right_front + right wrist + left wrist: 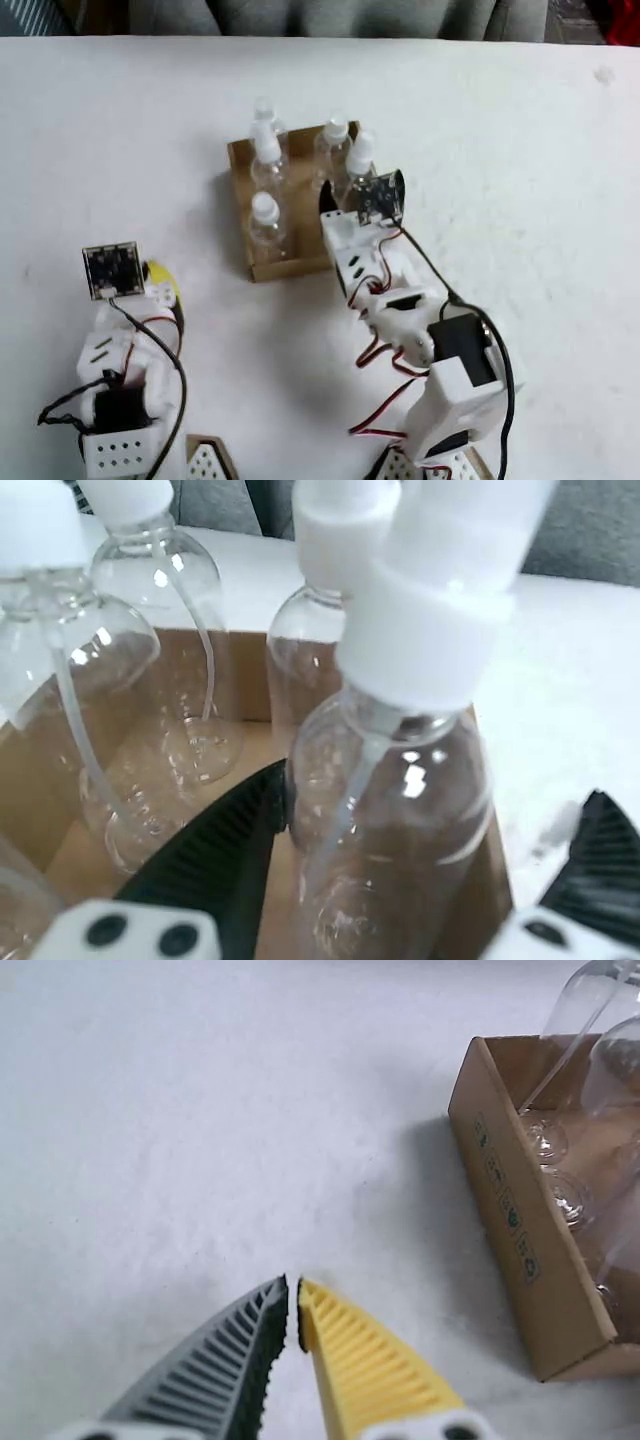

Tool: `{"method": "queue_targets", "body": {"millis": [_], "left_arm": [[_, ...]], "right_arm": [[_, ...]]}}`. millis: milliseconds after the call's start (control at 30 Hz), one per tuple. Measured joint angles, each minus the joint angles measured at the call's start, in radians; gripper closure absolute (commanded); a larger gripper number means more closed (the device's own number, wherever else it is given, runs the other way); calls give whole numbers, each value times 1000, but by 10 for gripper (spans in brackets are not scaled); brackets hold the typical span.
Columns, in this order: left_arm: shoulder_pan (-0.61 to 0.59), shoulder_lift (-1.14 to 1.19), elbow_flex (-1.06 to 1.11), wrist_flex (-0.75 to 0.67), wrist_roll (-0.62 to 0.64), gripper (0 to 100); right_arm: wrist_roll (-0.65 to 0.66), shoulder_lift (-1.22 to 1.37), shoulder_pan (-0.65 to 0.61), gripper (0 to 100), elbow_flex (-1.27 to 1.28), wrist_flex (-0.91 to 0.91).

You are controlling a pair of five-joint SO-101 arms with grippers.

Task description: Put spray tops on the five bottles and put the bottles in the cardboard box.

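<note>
LEFT: my left gripper (293,1298) jaws pressed together, over table (150,1110) beside cardboard box (240,210) | RIGHT: my right gripper (435,800) jaws spread, straddling spray-topped bottle (400,740) standing inside box

Right gripper (437,792) is spread wide around the nearest bottle (400,840), one black finger (215,855) just beside its clear wall, the other well apart, out past the box edge over the white table (570,670). That bottle wears a white spray top (440,610) and stands by a side wall inside the cardboard box (245,680). Three more clear bottles (165,580) stand behind it, all capped, dip tubes (200,650) showing through the plastic.
</note>
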Motion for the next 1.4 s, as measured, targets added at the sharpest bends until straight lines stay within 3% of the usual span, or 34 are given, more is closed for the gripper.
{"method": "queue_targets", "body": {"millis": [200, 567, 1133, 1233, 1400], "left_arm": [[0, 0, 0, 0, 0, 980], [0, 0, 0, 0, 0, 980], [0, 0, 0, 0, -3, 980], [0, 0, 0, 0, -3, 980], [0, 0, 0, 0, -3, 980]], "right_arm": [[0, 0, -11, 635, 63, -161], [0, -8, -14, 635, 80, -180], [0, -451, -12, 636, 377, -180], [0, -577, -12, 636, 419, -118], [0, -821, 15, 636, 434, 138]]}}
